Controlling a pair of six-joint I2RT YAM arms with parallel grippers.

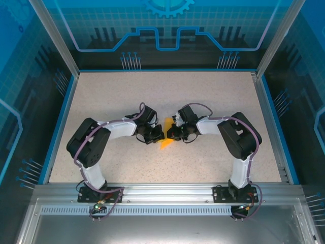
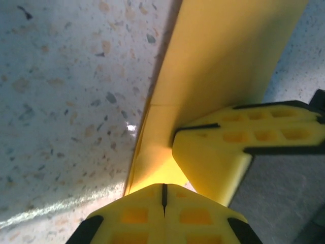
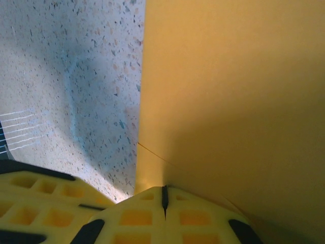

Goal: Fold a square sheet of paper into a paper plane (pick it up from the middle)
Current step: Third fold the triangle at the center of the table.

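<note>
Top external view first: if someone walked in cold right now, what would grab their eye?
The bright orange-yellow paper at mid-table is the one vivid thing on the speckled table, with both arms meeting nose to nose over it. The left gripper and right gripper are both shut on it. In the wrist views it appears to rise off the surface, its edge caught in closed fingertips.

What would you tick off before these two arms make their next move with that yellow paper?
1. Left gripper shut on the paper: ok.
2. Right gripper shut on the paper: ok.
3. Paper free of visible tears: ok.
4. Paper lifted clear of the table: cannot tell.
5. The two grippers not touching each other: cannot tell.
</note>
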